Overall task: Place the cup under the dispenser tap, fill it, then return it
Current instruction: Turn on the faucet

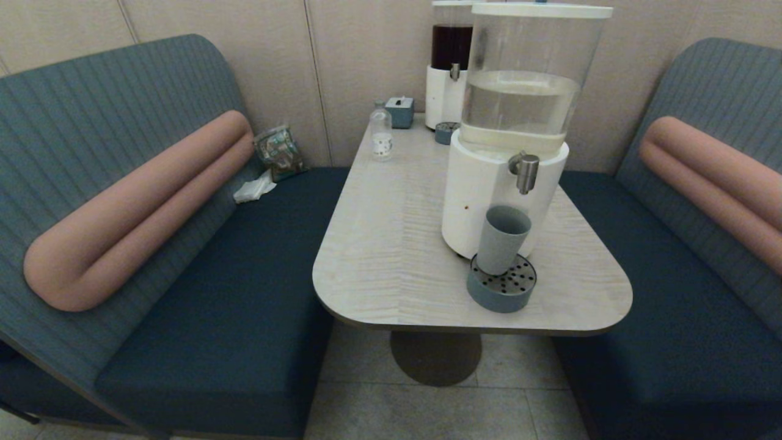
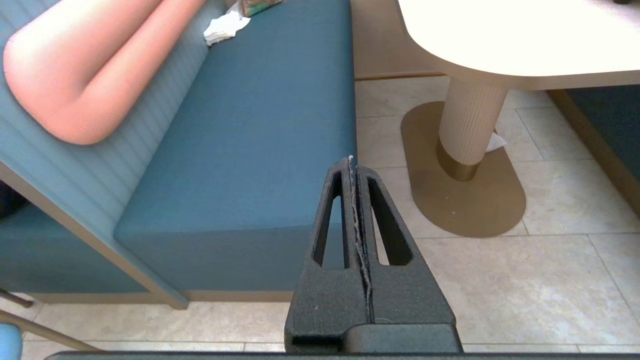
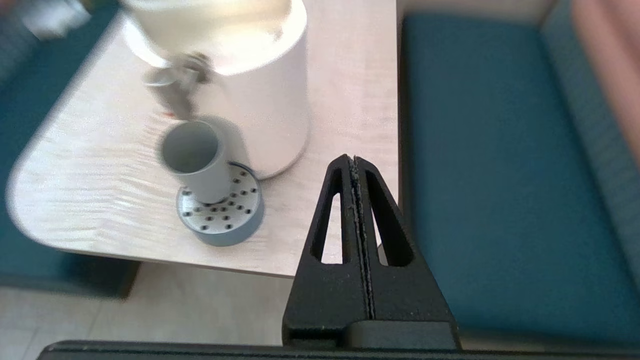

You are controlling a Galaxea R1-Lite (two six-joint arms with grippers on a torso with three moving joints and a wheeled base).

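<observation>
Two drink dispensers stand on a pale wood-grain table (image 1: pixel 391 244) set between two dark blue bench seats. The nearer, larger dispenser (image 1: pixel 510 122) has a white base and a clear tank partly filled with clear liquid. Its dispenser tap (image 1: pixel 525 172), a short brushed-silver spout, juts from the front of the base. The cup (image 1: pixel 501 239), a plain grey-blue tumbler, stands upright on a round grey-blue drip tray (image 1: pixel 502 284) with a perforated metal top, just below the tap and close against the white base. From the right wrist view the cup (image 3: pixel 196 159) looks empty.

The smaller dispenser (image 1: pixel 449 61), holding dark liquid, stands at the back by the wall, with its own small drip tray (image 1: pixel 446 132) in front of it. To its left are a small blue-grey box (image 1: pixel 400 112) and a small clear bottle (image 1: pixel 381 131) with a white label; the print on the label is too small to read. No other writing can be made out.

On the left bench (image 1: pixel 244 275), near the wall, lie a patterned packet (image 1: pixel 279 153) and a crumpled white tissue (image 1: pixel 255 188). Long pink bolster cushions (image 1: pixel 140 208) line both backrests.

The right gripper (image 3: pixel 356 165) hangs beside the table's right edge, above the right bench, its fingers pressed together and holding nothing, apart from the cup. The left gripper (image 2: pixel 351 167) is parked low over the floor beside the left bench, likewise clenched and empty. Neither arm shows in the head view.
</observation>
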